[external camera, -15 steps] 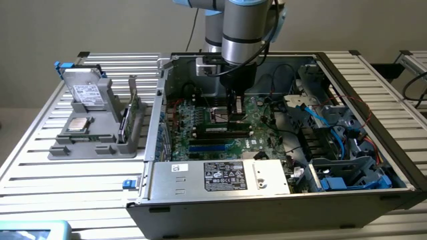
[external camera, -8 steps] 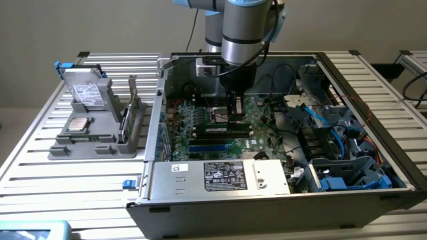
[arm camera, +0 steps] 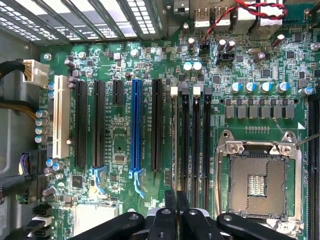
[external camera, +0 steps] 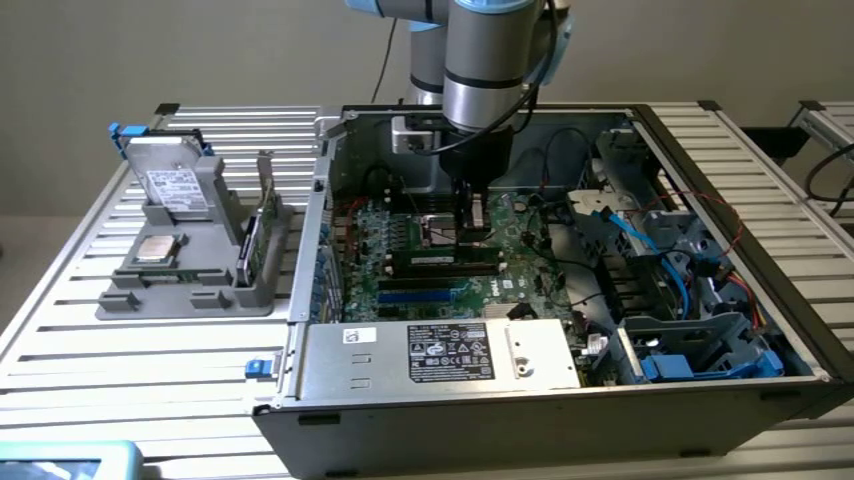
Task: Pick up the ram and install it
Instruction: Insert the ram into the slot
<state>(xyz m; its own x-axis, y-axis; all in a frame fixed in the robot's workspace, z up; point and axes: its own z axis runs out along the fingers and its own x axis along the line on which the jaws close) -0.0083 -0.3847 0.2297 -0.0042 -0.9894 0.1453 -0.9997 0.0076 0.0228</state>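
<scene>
- The claw [external camera: 470, 243] is down inside the open case [external camera: 534, 400], over the motherboard [arm camera: 120, 137], with its jaws clenched tight.
- The ram [external camera: 451, 262] stands on edge right under the tips. It is a slim green stick with dark chips, running along the memory slots [arm camera: 197, 145] beside the CPU socket [arm camera: 260, 185].
- It looks like the claw is pinching the ram's top edge at about mid-length. In the wrist view the claw [arm camera: 176, 200] lines up with the slot farthest from the socket.
- I can't tell whether the stick is fully seated. The white latch tabs [arm camera: 197, 90] at the slot ends are too small to read.
- Handling, as I judge it: the stick is very light, so weight is no issue. It is stiff along its length but thin, and it would flex or crack under a twist.
- The chip faces look smooth, so a grip across them could slide under a downward push.
- Best hold, to my eye: both flat faces near the upper long edge, centred, so any pressure spreads evenly to both ends.
- The contact edge underneath is the delicate part and should stay clear of the fingers. A tilted entry risks scraping the slot.
- The grey tray [external camera: 147, 300] sits outside the case, well apart from the claw.
</scene>
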